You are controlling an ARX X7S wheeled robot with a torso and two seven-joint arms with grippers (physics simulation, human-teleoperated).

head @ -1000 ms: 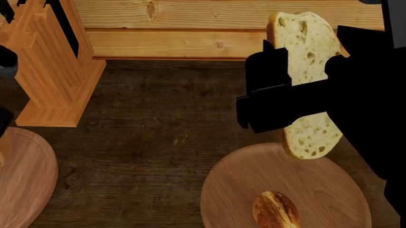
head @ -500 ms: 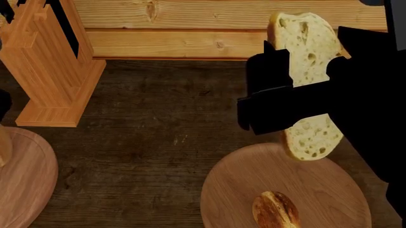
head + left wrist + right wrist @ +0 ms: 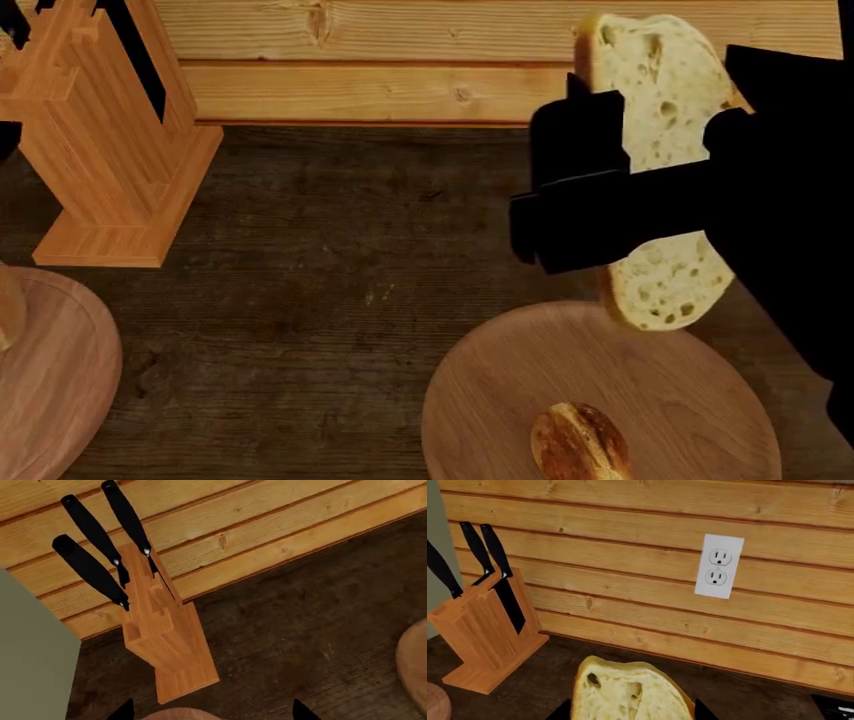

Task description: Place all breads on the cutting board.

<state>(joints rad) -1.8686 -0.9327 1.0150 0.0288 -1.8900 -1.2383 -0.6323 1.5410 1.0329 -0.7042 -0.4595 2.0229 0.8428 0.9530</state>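
The large pale cream bread slice with air holes and a golden crust point(image 3: 661, 170) hangs in the air at the right of the scene, its long axis running from near to far and its porous cut face turned up toward the head camera. The black right gripper point(image 3: 641, 200) is clamped across its middle, jaws pressed against both long edges. The slice's near end overhangs the far rim of the round, flat, pinkish light-wood cutting board point(image 3: 507, 380), whether it touches the board I cannot tell. The small oval glossy golden-brown roll point(image 3: 579, 442) lies on the board's near part, its long axis also near to far.

A blond wooden knife block with black-handled knives point(image 3: 107, 130) stands at far left on the dark, rough-grained wooden counter point(image 3: 347, 270), before a wall of pale horizontal planks point(image 3: 374, 50). The left gripper's fingertips point(image 3: 303, 712) barely show; their state is unclear.
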